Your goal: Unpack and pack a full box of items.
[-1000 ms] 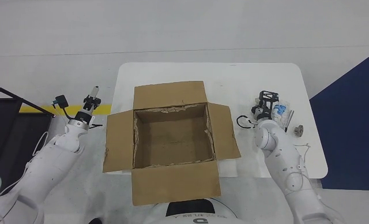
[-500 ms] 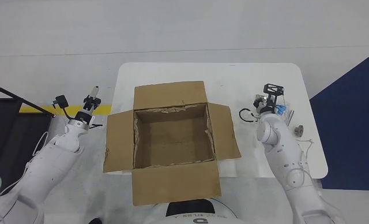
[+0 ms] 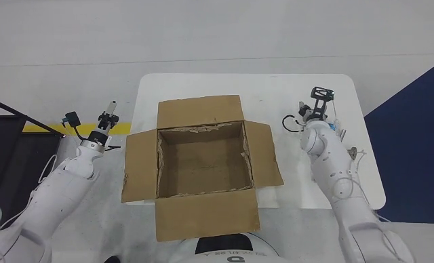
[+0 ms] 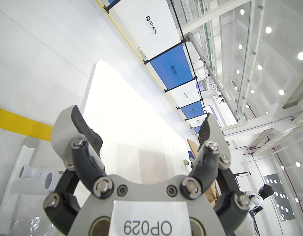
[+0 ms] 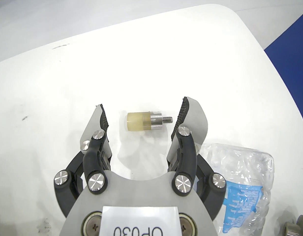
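The rounded white table [image 3: 203, 83] carries an open brown cardboard box [image 3: 200, 112]. Left of the box, the left gripper [image 4: 141, 119] has its fingers spread apart and holds nothing. Right of the box, the right gripper [image 5: 143, 110] is also spread, beside a crinkled clear plastic bag [image 5: 240, 173]. Between its fingers lies a small cream-and-metal cylinder [image 5: 141, 122] with a threaded stud.

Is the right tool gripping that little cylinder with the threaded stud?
No, the right tool is open, and the cylinder lies loose on the table in the gap, not clamped.

Cardboard box [image 3: 203, 165] (flaps [image 3: 200, 114] splayed) sits open on white table [image 3: 271, 93].
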